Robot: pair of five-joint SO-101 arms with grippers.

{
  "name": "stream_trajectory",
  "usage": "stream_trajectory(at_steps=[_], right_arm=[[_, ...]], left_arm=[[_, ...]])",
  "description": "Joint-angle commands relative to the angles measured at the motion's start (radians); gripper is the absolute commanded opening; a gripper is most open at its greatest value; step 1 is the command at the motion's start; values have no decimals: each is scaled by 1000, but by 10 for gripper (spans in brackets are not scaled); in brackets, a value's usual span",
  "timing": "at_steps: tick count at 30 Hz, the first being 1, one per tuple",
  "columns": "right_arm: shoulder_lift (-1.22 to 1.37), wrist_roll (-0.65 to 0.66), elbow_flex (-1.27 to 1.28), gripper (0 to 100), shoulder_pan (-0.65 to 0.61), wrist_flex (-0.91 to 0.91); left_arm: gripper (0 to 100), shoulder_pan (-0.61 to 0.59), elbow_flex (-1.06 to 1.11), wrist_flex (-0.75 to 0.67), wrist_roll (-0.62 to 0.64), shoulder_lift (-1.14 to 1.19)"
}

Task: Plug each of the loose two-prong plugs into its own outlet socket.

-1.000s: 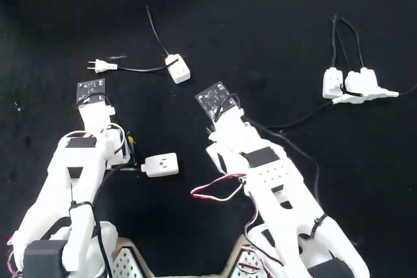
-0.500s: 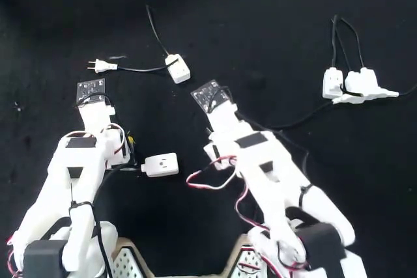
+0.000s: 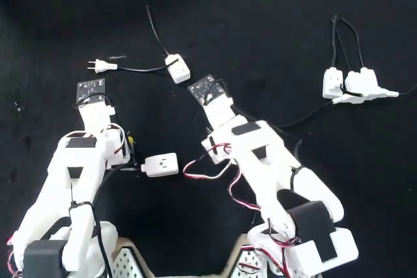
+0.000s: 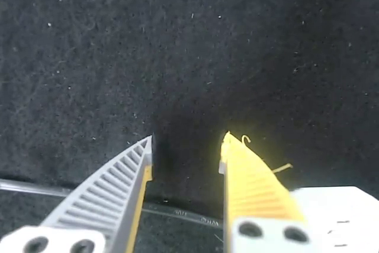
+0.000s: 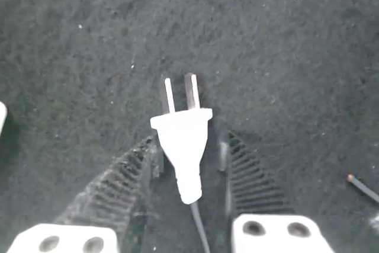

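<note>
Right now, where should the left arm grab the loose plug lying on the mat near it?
Take the loose plug by its white body, behind the prongs, coming from above with the jaws across its width. It lies flat with both sides free.

Left pincer (image 4: 188,137) agape (fingers (image 4: 251,188) well apart), right arm (image 3: 260,154) far forward
</note>
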Motion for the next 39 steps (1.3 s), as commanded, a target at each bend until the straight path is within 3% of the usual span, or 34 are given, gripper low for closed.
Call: stream_trajectory(at_steps=[1,8,13,18,24,31,39], right_arm=[[2,11,-51,9,-2,-14],[-41,6,-38,10,6,-6],[-236,-14,81,10,72,-54],[-375,-28,182,10,37,-57],[-285,-21,114,11,-38,72],[-108,-20,-7,14,-34,98],[-163,-15,-7,194,91,92]], left_arm=[[191,5,-5,-8,3,-6],[191,5,-5,-8,3,-9],[191,5,-5,-8,3,-12],[191,12,-5,-9,3,-12],[191,12,-5,-9,3,-12],[191,5,-5,-8,3,-12],[191,7,-5,-8,3,-12]])
